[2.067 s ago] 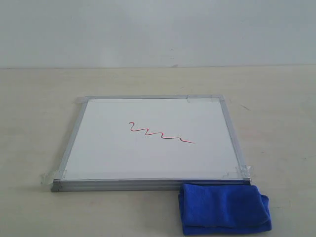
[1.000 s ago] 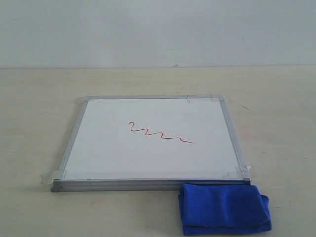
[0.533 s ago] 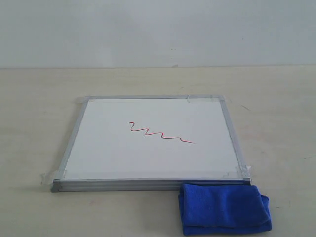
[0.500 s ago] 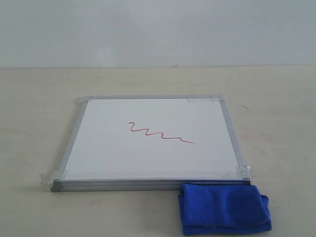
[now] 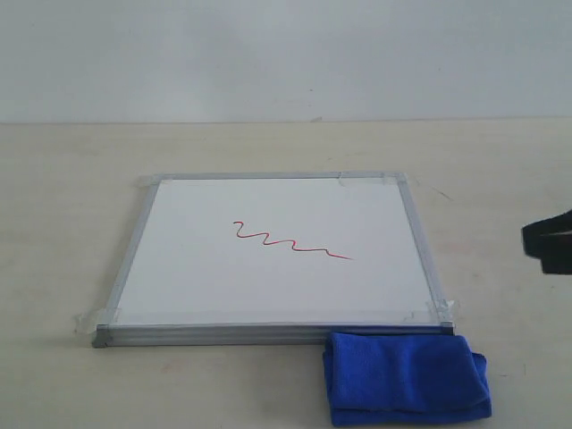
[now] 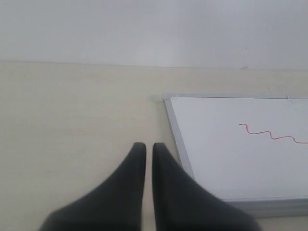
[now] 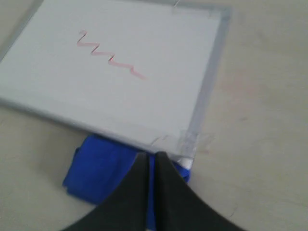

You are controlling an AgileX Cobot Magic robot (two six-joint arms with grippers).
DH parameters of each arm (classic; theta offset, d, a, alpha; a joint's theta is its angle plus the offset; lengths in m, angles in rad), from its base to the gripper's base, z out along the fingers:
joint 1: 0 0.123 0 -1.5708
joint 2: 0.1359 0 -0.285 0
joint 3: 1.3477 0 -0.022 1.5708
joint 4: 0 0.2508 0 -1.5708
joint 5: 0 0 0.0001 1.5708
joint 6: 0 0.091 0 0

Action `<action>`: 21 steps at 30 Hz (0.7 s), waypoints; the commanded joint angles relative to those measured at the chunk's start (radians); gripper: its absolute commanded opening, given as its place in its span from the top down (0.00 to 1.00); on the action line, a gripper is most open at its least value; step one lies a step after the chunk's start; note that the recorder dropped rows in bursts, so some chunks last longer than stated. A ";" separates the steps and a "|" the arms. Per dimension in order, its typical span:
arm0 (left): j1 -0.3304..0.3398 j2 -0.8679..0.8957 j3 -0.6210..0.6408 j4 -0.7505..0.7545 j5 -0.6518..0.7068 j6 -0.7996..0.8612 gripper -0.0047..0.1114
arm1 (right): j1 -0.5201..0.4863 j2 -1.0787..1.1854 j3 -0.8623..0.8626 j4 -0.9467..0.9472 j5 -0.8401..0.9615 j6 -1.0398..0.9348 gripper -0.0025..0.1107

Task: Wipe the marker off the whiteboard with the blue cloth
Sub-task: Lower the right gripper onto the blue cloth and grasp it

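The whiteboard (image 5: 268, 295) lies flat on the table, silver-framed with clear tape at its corners. A red wavy marker line (image 5: 290, 243) runs across its middle. The folded blue cloth (image 5: 407, 380) lies on the table against the board's near right corner. My right gripper (image 5: 529, 238) shows at the right edge of the exterior view, above the table and right of the board. In the right wrist view that gripper (image 7: 151, 155) is shut and empty, hovering over the cloth (image 7: 98, 168) beside the taped board corner. My left gripper (image 6: 149, 144) is shut and empty over bare table beside the board (image 6: 240, 163).
Pale beige tabletop (image 5: 71, 179) surrounds the board, with a plain light wall (image 5: 286, 54) behind. Tape tabs (image 5: 89, 317) stick out at the board's corners.
My right gripper has come into the exterior view at the right edge; it was out of view before. The board, marker line and cloth have not moved.
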 commanded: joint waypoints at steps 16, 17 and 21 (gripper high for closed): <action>0.003 -0.003 0.003 0.001 -0.007 0.002 0.92 | 0.413 0.421 -0.287 -0.443 0.201 0.323 0.98; 0.003 -0.003 0.003 0.001 -0.007 0.002 0.92 | 0.440 0.445 -0.295 -0.465 0.203 0.328 0.98; 0.003 -0.003 0.003 0.001 -0.007 0.002 0.92 | 0.526 0.560 -0.302 -0.514 0.204 0.325 0.98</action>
